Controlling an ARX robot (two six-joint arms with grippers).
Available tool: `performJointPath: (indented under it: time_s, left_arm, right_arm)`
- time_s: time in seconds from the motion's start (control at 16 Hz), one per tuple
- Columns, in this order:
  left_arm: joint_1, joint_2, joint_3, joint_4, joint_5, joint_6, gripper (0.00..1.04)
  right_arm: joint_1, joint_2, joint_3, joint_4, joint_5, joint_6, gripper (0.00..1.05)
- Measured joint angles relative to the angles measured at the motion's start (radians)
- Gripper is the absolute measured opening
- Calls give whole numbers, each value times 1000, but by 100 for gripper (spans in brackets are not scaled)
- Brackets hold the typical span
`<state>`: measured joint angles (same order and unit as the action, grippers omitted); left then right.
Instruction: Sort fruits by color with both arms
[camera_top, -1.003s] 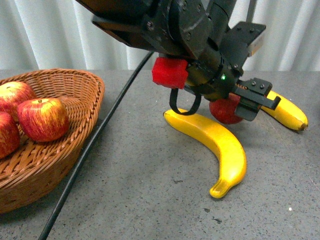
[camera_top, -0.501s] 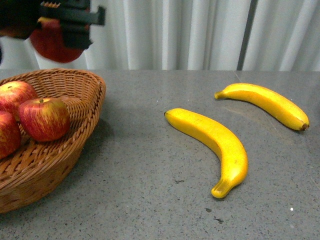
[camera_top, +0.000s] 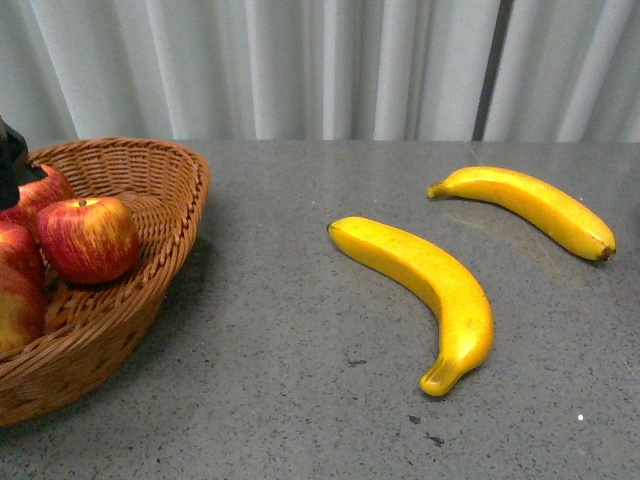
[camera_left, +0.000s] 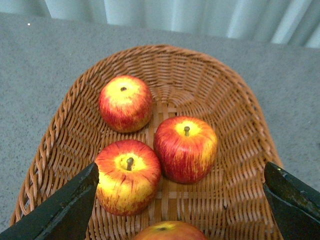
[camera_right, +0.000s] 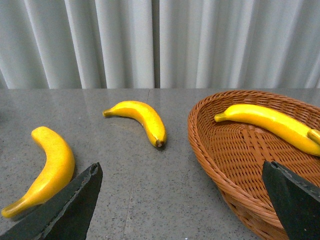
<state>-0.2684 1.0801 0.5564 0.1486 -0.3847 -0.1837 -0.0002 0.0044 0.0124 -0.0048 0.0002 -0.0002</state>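
A grey speckled counter (camera_top: 280, 380) fills the lower two thirds of the front view. A brown wicker basket (camera_top: 160, 190) sits at the left of the frame, cut off by the left edge. Across the top hangs a white pleated curtain (camera_top: 300, 70), with a dark vertical strip (camera_top: 493, 70) at upper right. A few dark specks (camera_top: 430, 438) and one white speck (camera_top: 580, 417) mark the counter at lower right. The left wrist view looks down into the wicker basket (camera_left: 235, 115), an oval bowl of tight weave resting on the counter (camera_left: 40, 50). The right wrist view shows a second basket (camera_right: 220, 150) standing on the counter (camera_right: 150, 190) before the curtain (camera_right: 125, 40).
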Motion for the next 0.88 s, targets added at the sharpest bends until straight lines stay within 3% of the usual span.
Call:
performJointPath:
  time_s: [0.25,0.31,0.38,0.5,0.63,0.88]
  left_arm:
    - [45,-345,-11,-93,-60,98,97]
    - [125,-423,-95,40,101,134,85]
    - [136,-436,-108,47,123,137,84]
    - [214,-510,-187,63,264,152,73]
    - [266,-564,-251,80,335,160,64]
    - [273,-625,-338,101,368,165,49]
  right_arm:
    - [0,0,0,0,0,0,98]
    - [0,0,0,0,0,0,98]
    - [0,0,0,1,0,0,98]
    - [0,0,0,0,0,0,98]
    - [0,0,0,0,0,0,98]
    - [0,0,0,0,0,0,98]
